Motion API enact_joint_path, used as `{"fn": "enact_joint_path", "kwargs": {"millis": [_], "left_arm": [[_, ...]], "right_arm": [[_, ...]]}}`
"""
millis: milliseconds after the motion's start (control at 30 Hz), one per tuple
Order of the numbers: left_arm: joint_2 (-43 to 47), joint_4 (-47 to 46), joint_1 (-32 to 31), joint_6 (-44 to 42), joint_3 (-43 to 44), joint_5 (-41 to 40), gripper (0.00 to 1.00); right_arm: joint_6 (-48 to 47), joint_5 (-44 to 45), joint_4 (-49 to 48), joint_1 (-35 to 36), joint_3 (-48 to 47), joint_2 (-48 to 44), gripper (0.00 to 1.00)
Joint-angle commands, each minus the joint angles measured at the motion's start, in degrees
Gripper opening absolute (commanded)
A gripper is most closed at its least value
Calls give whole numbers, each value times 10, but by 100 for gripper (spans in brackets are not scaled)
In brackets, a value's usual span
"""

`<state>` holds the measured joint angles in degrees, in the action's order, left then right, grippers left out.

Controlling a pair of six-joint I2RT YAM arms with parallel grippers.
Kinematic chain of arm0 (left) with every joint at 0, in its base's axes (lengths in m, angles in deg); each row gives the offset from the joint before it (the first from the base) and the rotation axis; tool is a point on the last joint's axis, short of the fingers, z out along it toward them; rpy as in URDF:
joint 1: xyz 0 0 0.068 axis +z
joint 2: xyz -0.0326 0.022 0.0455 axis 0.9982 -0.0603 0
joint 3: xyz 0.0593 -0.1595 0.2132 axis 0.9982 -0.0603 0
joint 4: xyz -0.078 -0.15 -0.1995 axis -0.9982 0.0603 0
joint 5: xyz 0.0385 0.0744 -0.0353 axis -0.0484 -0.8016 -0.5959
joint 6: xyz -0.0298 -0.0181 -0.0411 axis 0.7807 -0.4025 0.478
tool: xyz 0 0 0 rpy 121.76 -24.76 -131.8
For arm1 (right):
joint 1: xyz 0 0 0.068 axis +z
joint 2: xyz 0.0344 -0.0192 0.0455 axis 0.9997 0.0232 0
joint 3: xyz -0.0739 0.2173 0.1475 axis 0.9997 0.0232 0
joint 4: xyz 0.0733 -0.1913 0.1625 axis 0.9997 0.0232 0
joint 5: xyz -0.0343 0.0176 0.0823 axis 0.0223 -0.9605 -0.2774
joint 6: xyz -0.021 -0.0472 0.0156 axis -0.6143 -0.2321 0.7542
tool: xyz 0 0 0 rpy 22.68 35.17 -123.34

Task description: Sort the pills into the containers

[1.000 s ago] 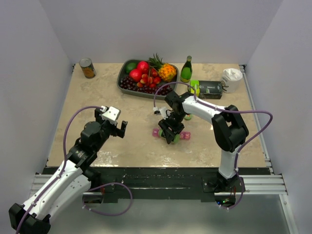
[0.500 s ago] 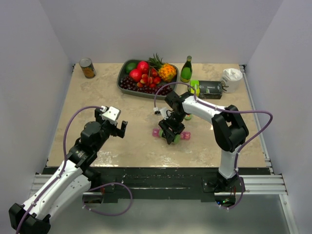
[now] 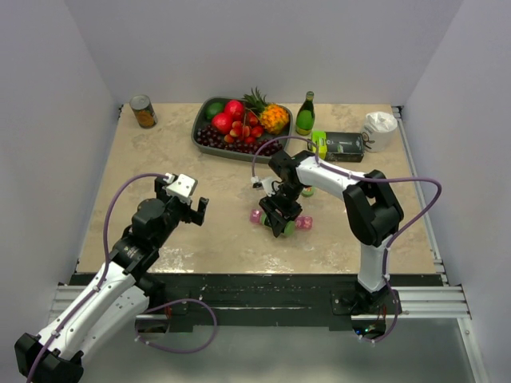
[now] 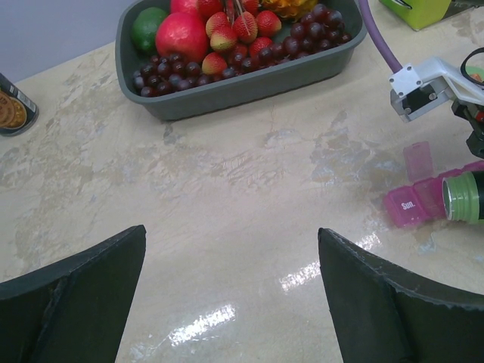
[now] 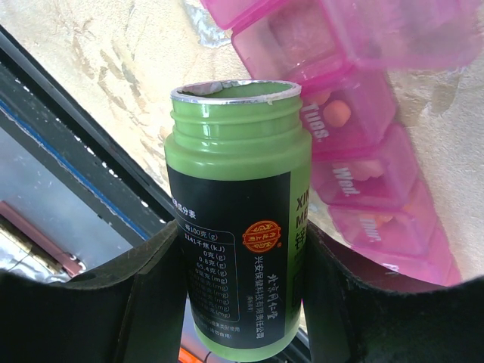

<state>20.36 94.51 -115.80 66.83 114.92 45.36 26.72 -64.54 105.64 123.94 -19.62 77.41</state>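
Barely anything shifted vs a sec ago: only my right elbow swung a touch inward. Right end effector (image 3: 279, 214) stayed clamped on the uncapped green bottle (image 5: 238, 227), mouth just above the pink pill organizer (image 5: 363, 144) lying under it on the tabletop (image 4: 227, 174). Left end effector (image 4: 231, 295) hung wide open, empty, organizer ahead-right of it. Best imo: tip slowly, mouth centred over one open compartment, so pills don't scatter.

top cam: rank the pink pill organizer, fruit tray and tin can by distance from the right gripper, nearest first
Measured from the right gripper, whose jaws are shut on an open green pill bottle:
1. Pink pill organizer: mid-table, right below the gripper, with its ends showing on either side.
2. Fruit tray: back centre, up and to the left.
3. Tin can: far back-left corner.
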Motion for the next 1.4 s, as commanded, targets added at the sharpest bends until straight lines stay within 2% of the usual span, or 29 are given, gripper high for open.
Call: {"fn": "enact_joint_path", "kwargs": {"millis": [0,1367], "left_arm": [[-1,-27,5,-12,1,3,99],[-3,-27,10,-11,2,10,99]], "right_arm": [[11,2,15,3,-27,1,0],[34,9,7,-12,-33,-12,0]]}}
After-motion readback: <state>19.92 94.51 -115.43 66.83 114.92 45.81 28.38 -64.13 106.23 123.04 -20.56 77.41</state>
